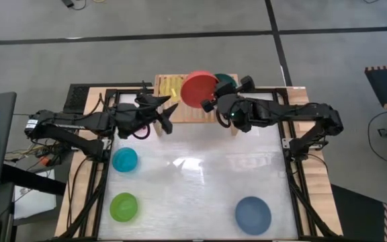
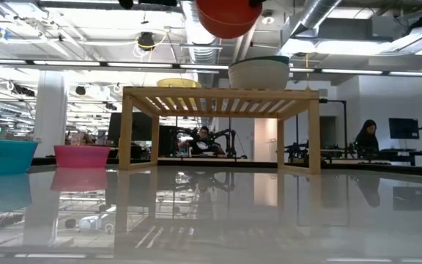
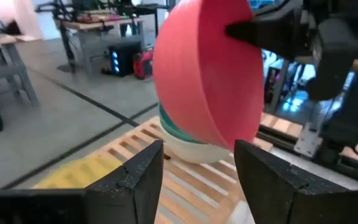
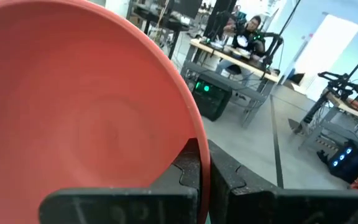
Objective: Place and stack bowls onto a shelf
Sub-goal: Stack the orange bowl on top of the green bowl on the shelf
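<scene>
- Worktop (image 1: 200, 181), near edge: blue bowl (image 1: 252, 214), lime bowl (image 1: 124, 206), then cyan bowl (image 1: 124, 160), all empty.
- Shelf (image 1: 180, 111) at back: teal bowl (image 3: 176, 127) nested in cream bowl (image 2: 258, 74); yellow bowl (image 1: 169, 86) alongside.
- R hand (image 1: 209, 104) clamped on red bowl (image 1: 198, 89) rim, tilted above shelf.
- L hand (image 1: 166, 115) fingers apart, empty, by shelf.

Robotics lab or open workshop floor — exposed ceiling ducts (image 2: 321, 11) and strip lights overhead, grey concrete floor (image 1: 180, 40) with dark tape lines. Workbenches (image 4: 241, 59) carry electronics with green LEDs, other robot arms (image 2: 222, 138) stand behind, a seated person (image 2: 366, 136) works at a monitor (image 2: 403, 128) — clearly no home.
</scene>
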`<state>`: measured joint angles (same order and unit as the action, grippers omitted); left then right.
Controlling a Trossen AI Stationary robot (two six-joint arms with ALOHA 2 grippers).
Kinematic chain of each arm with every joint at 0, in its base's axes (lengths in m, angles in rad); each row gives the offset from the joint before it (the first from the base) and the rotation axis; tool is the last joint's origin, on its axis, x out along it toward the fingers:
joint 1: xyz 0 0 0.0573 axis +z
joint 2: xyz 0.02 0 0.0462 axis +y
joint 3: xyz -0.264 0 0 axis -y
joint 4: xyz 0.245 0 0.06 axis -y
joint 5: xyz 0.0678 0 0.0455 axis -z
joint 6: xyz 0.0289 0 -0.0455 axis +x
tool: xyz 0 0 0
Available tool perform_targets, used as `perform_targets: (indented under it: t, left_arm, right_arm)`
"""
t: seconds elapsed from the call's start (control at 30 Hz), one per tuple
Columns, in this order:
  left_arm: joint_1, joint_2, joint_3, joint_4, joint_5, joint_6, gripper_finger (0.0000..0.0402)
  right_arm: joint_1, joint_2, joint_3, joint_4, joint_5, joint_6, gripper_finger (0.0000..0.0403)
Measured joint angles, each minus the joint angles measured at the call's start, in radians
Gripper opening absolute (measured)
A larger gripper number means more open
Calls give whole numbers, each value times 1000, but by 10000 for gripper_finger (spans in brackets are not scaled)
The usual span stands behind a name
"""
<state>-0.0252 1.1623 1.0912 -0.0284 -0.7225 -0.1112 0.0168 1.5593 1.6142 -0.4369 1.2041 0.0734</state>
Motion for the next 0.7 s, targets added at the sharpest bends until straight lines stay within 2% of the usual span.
perform_targets:
  t: [0.17,0.47,0.7]
  left_arm:
    - [11,39,1,151,-34,75,183]
    - [21,134,1,349,-53,249,183]
    - [30,206,0,489,-184,370,177]
  right_arm:
    - [2,0,0,72,20,-82,28]
    - [-7,0,0,77,36,-92,28]
    - [26,0,0,81,35,-149,28]
